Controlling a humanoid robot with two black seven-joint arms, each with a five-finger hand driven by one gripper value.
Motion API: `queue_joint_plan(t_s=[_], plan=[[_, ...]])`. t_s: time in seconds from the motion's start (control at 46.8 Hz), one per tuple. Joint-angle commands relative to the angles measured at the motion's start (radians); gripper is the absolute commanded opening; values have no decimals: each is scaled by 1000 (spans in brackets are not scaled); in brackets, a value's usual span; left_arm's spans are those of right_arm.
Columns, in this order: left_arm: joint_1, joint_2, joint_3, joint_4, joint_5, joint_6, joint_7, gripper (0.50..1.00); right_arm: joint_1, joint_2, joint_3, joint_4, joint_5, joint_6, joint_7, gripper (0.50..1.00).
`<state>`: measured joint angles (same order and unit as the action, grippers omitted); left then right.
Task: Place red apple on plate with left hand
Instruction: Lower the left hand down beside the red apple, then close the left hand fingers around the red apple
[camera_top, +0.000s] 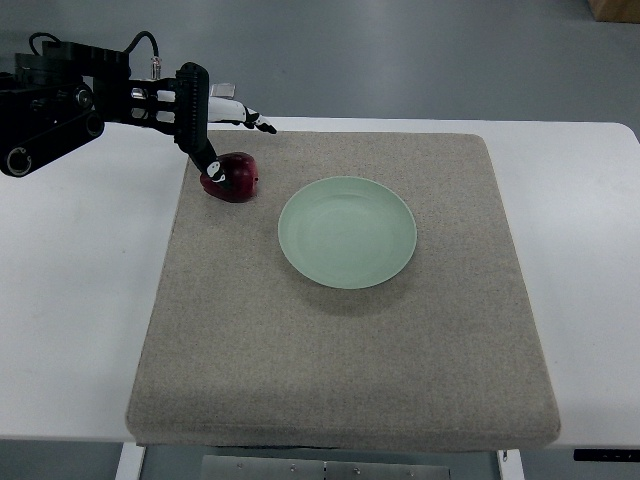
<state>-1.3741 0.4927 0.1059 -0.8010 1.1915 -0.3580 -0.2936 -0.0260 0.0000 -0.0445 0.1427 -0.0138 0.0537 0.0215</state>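
The round dark-red apple (231, 177) is sitting on the coarse beige fabric mat (340, 330), near the pale green round plate (347, 232). The black left hand (205, 130) is reaching over it, fingers (210, 160) touching its top, whether gripping I cannot tell.

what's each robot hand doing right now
left robot hand: at the red apple, one finger touching; cannot tell if it grips
right robot hand: not in view

Steep overhead view (robot's side)
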Motion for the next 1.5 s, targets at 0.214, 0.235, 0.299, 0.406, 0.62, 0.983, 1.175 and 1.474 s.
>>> queue_joint_plan(t_s=[0.214, 0.235, 0.299, 0.406, 0.62, 0.983, 1.175, 1.474], plan=[[27, 4, 11, 9, -3, 1, 1, 990, 0, 0, 0, 0, 0, 0, 0, 964], [27, 4, 11, 9, -3, 2, 1, 990, 0, 0, 0, 0, 0, 0, 0, 964], [29, 3, 11, 11, -3, 10, 2, 992, 0, 0, 0, 0, 0, 0, 0, 964], [43, 0, 9, 22, -7, 16, 2, 992, 0, 0, 0, 0, 0, 0, 0, 964], [64, -9, 8, 32, -18, 27, 2, 990, 0, 0, 0, 0, 0, 0, 0, 964], [95, -16, 8, 42, -18, 116, 1, 973, 0, 0, 0, 0, 0, 0, 0, 964], [96, -28, 8, 43, -18, 116, 1, 958, 0, 0, 0, 0, 0, 0, 0, 964], [96, -31, 9, 43, -6, 114, 1, 853, 0, 0, 0, 0, 0, 0, 0, 964]])
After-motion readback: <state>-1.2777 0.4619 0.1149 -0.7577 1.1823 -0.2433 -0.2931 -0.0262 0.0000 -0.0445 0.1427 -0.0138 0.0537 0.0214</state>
